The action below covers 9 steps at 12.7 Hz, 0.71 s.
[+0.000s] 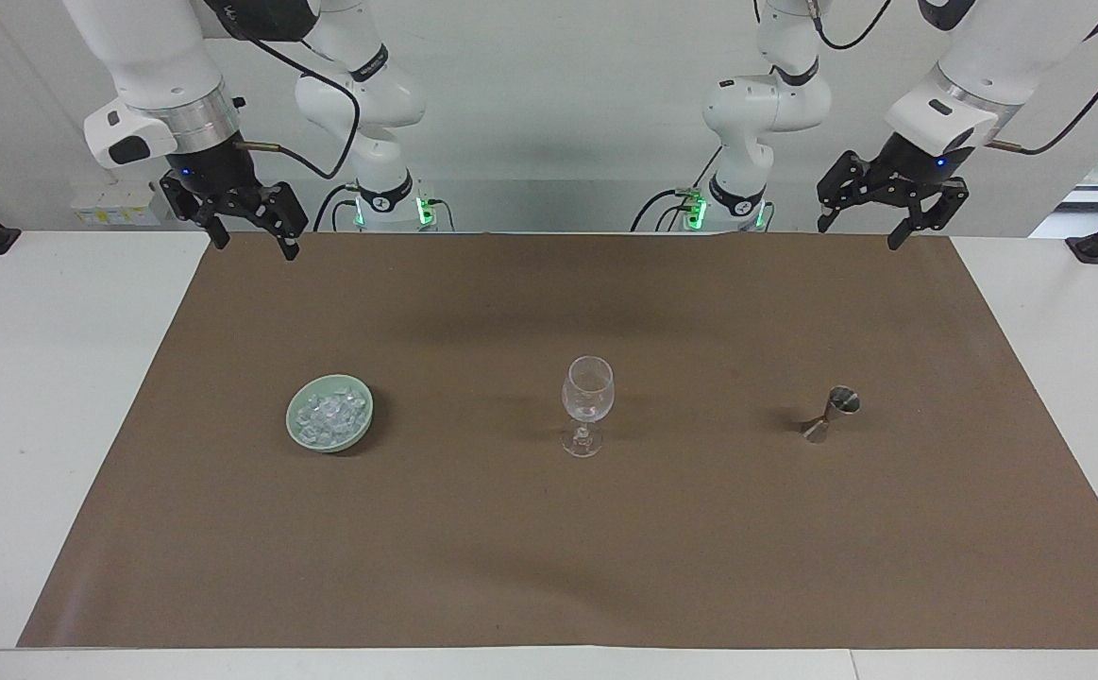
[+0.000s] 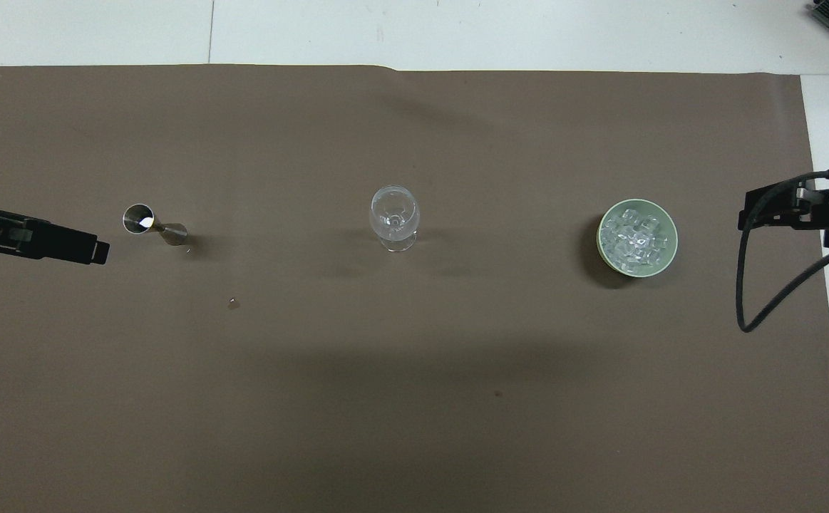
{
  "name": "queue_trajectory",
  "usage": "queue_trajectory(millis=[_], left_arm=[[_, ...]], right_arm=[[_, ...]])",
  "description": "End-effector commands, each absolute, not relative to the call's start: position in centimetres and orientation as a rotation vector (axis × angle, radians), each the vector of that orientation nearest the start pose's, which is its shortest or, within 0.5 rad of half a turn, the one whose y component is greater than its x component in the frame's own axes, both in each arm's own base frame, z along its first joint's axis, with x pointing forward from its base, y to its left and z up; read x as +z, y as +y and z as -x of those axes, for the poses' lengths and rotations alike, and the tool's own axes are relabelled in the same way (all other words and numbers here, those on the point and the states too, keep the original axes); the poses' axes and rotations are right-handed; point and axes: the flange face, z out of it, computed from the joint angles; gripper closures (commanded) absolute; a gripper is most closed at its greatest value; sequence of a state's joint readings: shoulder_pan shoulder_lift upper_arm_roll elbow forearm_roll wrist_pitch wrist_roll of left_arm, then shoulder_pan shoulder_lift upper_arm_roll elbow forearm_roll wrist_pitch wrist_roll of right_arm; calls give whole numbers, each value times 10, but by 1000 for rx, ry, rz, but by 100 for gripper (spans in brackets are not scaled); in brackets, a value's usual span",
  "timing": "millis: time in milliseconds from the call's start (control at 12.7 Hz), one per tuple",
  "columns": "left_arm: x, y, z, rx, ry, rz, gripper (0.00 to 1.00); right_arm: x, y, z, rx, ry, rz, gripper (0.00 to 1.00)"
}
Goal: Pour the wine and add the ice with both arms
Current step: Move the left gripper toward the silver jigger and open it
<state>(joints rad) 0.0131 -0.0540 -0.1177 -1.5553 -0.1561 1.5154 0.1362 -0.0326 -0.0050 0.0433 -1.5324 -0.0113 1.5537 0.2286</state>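
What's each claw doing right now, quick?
Left claw: open, holding nothing, raised over the mat's left edge.
Right claw: open, holding nothing, waiting raised over the mat's right edge.

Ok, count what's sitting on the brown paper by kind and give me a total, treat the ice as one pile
Wine glass: 1
Green bowl: 1
Pile of ice in the bowl: 1
Metal measuring cup: 1
Total: 4
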Motion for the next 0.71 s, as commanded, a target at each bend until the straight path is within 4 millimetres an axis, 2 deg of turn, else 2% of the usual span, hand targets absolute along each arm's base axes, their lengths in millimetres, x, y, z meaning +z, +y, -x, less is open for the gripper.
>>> queue_trajectory(millis=[0, 237, 395, 632], left_arm=[[655, -73, -525, -50, 399, 3282, 0], [650, -72, -526, -30, 353, 3289, 0], [650, -70, -524, -3, 176, 3304, 0], [653, -67, -524, -3, 134, 3296, 0]], right_arm=[[644, 2, -549, -62, 362, 3116, 0], [643, 3, -550, -60, 360, 3117, 0], [643, 3, -550, -60, 362, 3116, 0], [644, 3, -549, -63, 360, 3118, 0]])
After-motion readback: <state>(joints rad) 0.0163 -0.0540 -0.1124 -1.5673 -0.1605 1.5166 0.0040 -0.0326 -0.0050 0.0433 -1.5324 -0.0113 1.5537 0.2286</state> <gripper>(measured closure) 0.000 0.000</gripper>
